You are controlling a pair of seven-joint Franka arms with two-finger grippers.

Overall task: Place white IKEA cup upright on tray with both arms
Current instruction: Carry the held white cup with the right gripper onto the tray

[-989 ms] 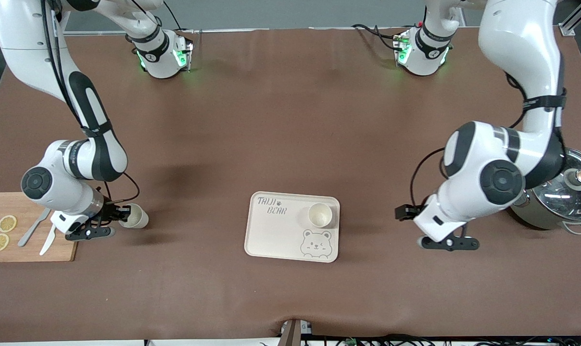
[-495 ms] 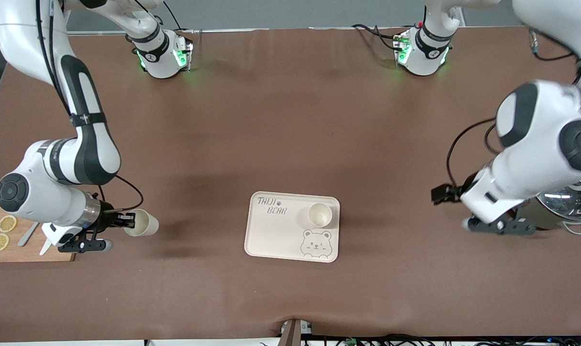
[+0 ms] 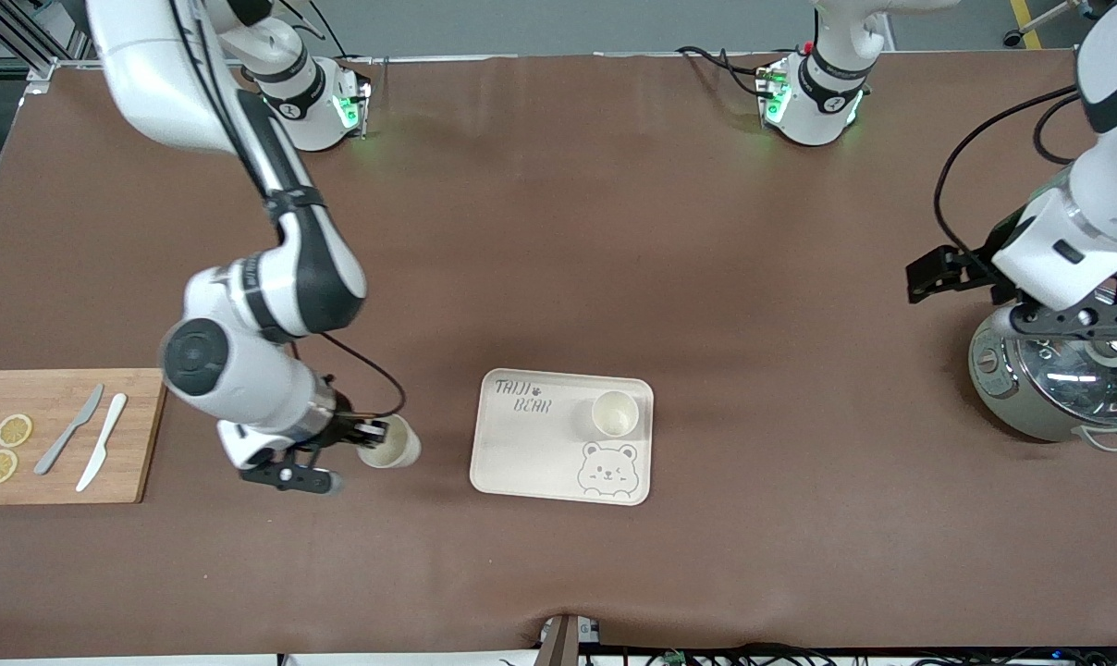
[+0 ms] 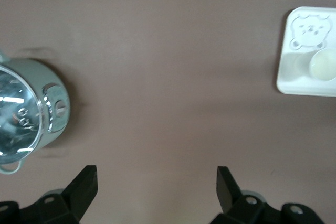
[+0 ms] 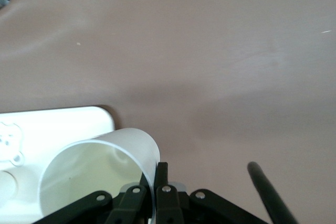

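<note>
- White IKEA cup (image 3: 392,448) is hanging in the right gripper (image 3: 366,432), tipped off upright so that its open mouth is showing; it is plain, smooth and handleless, and it is sitting over bare table (image 3: 558,231) just beside the tray's (image 3: 533,453) edge toward the right arm's end, at about 9 o'clock from the tray.
- In the right wrist view the cup (image 5: 102,174) is lying with its hollow inside open to the camera, and the tray's rounded corner (image 5: 79,121) is showing right beside its rim.
- The right gripper's fingers (image 5: 160,190) are pinching the cup's rim wall, nearly closed, one inside and one outside.
- A second white cup (image 3: 614,413) is standing upright on the tray, at about 2 o'clock from the tray's centre, above the bear-face drawing (image 3: 607,469) and beside the grey "TAIJI BEAR" lettering (image 3: 523,395).
- The left gripper (image 3: 928,276) is hanging over the table near the lidded pot (image 3: 1058,379) at the left arm's end; in its wrist view the fingers (image 4: 84,187) are standing wide apart, holding nothing.
- A wooden cutting board (image 3: 59,435) is lying at the right arm's end, carrying two knives (image 3: 87,435) and two lemon slices (image 3: 6,448).
- Nothing is lying between the held cup and the tray.
</note>
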